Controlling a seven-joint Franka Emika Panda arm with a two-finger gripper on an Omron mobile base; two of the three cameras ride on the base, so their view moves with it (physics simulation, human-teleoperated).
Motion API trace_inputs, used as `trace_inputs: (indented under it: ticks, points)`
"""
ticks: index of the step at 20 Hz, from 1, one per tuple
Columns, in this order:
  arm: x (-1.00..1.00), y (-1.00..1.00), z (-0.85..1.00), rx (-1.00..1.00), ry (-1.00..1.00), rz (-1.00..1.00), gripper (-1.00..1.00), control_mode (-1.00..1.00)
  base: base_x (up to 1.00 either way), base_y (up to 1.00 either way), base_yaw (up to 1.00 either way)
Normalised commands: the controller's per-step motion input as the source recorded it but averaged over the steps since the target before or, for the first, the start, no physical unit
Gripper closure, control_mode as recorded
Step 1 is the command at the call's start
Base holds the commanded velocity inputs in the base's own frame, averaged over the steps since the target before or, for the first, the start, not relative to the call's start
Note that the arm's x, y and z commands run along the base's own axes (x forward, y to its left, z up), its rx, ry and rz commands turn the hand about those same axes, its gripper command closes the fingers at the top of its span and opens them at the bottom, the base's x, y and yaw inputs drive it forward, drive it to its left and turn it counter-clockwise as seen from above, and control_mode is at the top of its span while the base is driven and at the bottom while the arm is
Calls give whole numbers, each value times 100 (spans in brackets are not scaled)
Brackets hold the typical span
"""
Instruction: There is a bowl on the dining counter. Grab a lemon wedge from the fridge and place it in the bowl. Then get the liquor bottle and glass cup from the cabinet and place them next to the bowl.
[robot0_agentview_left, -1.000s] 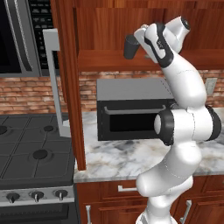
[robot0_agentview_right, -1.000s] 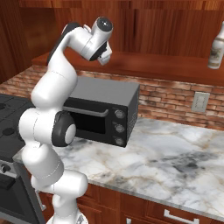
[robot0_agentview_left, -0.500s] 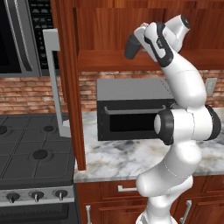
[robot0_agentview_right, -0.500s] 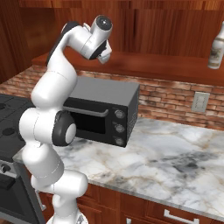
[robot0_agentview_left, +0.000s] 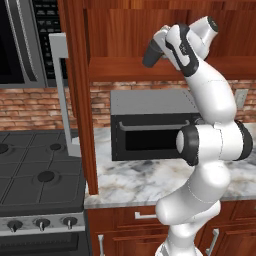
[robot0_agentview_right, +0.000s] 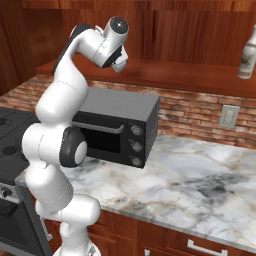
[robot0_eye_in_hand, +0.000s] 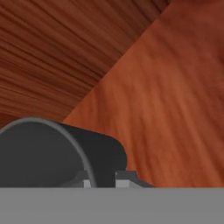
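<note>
Glass cup (robot0_agentview_left: 151, 54) up inside the open cabinet (robot0_agentview_left: 150, 30), just above the shelf board, dark grey, tipped at a slant rather than standing straight. Gripper (robot0_agentview_left: 161, 50) right at its rim, fingers drawn nearly together; from the hand view looks like a pinch on the cup's wall, rim curving just past the finger tips (robot0_eye_in_hand: 121, 178). Liquor bottle (robot0_agentview_right: 247, 47) parked further right along the same shelf, well apart from the cup, untouched so far.

Stuff that could go sideways from here, just guessing:
- thin-wall pinch on a tilted tumbler, so could rotate or slip out on the way out of the cabinet
- shelf edge right below, could clip the cup's base if pulled out low
- toaster oven (robot0_agentview_right: 120, 127) and marble counter (robot0_agentview_right: 200, 175) directly underneath, so a drop means a bounce or a roll onto the floor
- open grey-handled wooden door (robot0_agentview_left: 62, 95) hanging off to the side, could snag the arm on a wide swing

No brands or readable writing anywhere; bottle label too small to make out
</note>
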Motion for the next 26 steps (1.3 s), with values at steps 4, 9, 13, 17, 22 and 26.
trace_inputs:
  ticks: [4,9,13,17,22,26]
  points:
    - [-3,0,0,0,0,0,100,-100,0,0,0]
    - [-55,0,9,-2,-5,0,100,-100,0,0,0]
    - [-100,-4,41,-3,-16,0,100,-100,0,0,0]
    - [-100,-15,45,-2,-15,0,100,-100,0,0,0]
    - [-100,-29,36,-5,-5,0,100,-100,0,0,0]
    - [-100,-28,25,-8,1,0,100,-100,0,0,0]
